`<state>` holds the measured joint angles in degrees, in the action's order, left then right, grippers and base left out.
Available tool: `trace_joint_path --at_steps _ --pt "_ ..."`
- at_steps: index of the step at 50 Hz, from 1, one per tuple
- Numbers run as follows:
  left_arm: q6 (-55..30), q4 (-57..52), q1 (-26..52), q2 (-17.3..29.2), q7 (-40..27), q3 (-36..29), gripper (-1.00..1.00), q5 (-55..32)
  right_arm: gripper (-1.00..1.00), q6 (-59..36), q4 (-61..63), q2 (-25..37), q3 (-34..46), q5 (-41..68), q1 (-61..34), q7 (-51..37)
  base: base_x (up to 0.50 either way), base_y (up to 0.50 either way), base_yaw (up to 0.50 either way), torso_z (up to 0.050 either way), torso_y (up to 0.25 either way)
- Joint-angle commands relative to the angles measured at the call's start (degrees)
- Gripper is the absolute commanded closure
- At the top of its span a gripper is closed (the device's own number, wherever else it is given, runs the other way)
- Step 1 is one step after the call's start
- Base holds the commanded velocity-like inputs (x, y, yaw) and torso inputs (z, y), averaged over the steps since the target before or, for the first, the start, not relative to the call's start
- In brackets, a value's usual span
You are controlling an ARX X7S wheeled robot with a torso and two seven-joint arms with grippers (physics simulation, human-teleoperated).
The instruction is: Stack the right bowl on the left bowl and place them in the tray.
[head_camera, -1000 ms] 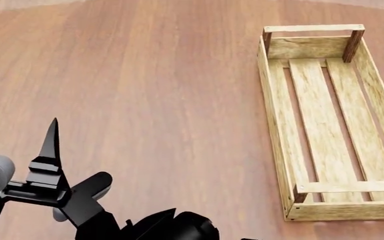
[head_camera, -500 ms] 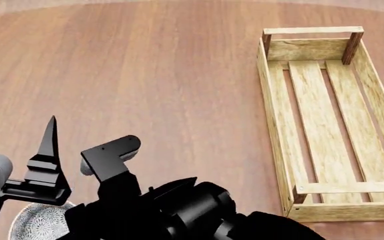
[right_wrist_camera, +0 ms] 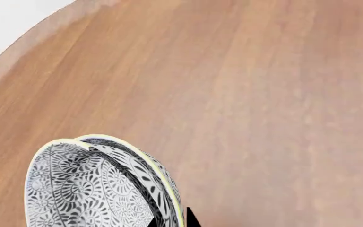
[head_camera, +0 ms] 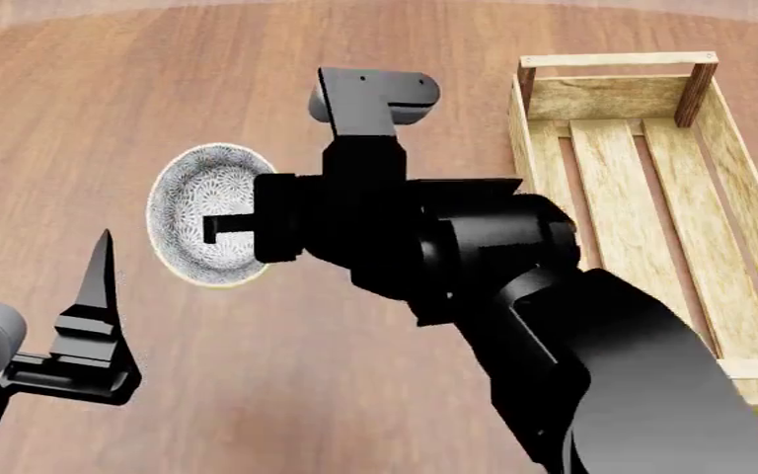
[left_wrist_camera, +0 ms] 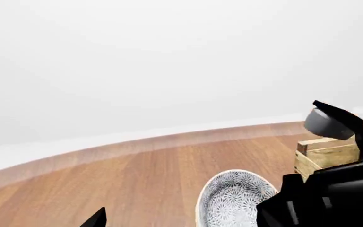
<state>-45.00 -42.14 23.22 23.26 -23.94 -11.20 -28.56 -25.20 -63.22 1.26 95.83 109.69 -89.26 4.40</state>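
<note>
Nearest in the head view, at the lower left, the left end effector (head_camera: 96,306) hangs over the table (head_camera: 352,89) holding nothing; one pointed black finger (head_camera: 98,276) stands up, and its partner is out of sight, so I cannot tell how wide it stands. From the lower right the right arm (head_camera: 590,375) reaches across the middle of the picture, its bulky black body covering much of the wood.

At the end of that arm the right end effector (head_camera: 214,230) grips the bowls (head_camera: 201,197) by the rim, closed on them. The bowls are tipped up on edge, so the patterned inside faces the head camera. The right wrist view shows two nested rims, one bowl (right_wrist_camera: 81,189) sitting inside the other, both grey-patterned with a pale yellow edge, held above the table.

Farther right lies the tray (head_camera: 616,99), a long light-wood crate with a slatted bottom, well apart from the bowls. The left wrist view shows the bowls (left_wrist_camera: 232,198) near one end of the tray (left_wrist_camera: 326,151).
</note>
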Motion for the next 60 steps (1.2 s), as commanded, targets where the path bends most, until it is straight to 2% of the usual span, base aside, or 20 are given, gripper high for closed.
trace_joint_path --at_steps 1,4,6,18,21,26,35,60 --pt "1.8 1.5 -0.1 -0.8 1.8 0.8 -1.00 1.2 1.00 -3.2 -9.0 -1.3 -2.0 5.4 -9.5 1.1 0.00 0.00 0.00 0.000 0.000" --pt "2.1 1.8 -0.2 -0.9 1.8 0.9 -1.00 1.1 1.00 -3.4 -11.4 -1.2 -1.1 6.7 -10.9 1.1 0.00 0.00 0.00 0.000 0.000" --pt "2.2 1.7 -0.2 -0.9 1.8 0.7 -1.00 1.1 1.00 -2.9 -11.8 -0.9 2.4 11.1 -12.0 0.7 0.00 0.00 0.00 0.000 0.000" --pt "2.3 2.1 0.2 -0.8 1.8 0.5 -1.00 0.8 1.00 1.4 -11.8 3.5 37.4 47.9 -16.5 0.9 0.00 0.00 0.00 0.000 0.001" --pt "2.5 2.2 -0.1 -0.7 1.8 0.6 -1.00 0.8 1.00 1.6 -11.8 5.0 43.0 55.8 -17.0 1.2 0.00 0.00 0.00 0.000 0.000" --pt "3.1 2.7 -0.3 -0.7 1.9 0.6 -1.00 0.9 1.00 2.6 -11.8 6.7 49.6 63.0 -17.0 0.7 0.00 0.00 0.00 0.000 0.000" --pt "3.5 3.2 -0.5 -0.5 1.9 0.7 -1.00 0.9 1.00 3.8 -11.8 12.5 49.0 68.9 -15.9 -1.7 0.00 0.00 0.00 0.000 0.000" --pt "4.4 4.0 -0.8 -0.6 1.8 0.4 -1.00 0.5 1.00 6.9 -11.8 22.3 37.3 68.6 -9.5 -9.5 0.00 0.00 0.00 0.000 0.001"
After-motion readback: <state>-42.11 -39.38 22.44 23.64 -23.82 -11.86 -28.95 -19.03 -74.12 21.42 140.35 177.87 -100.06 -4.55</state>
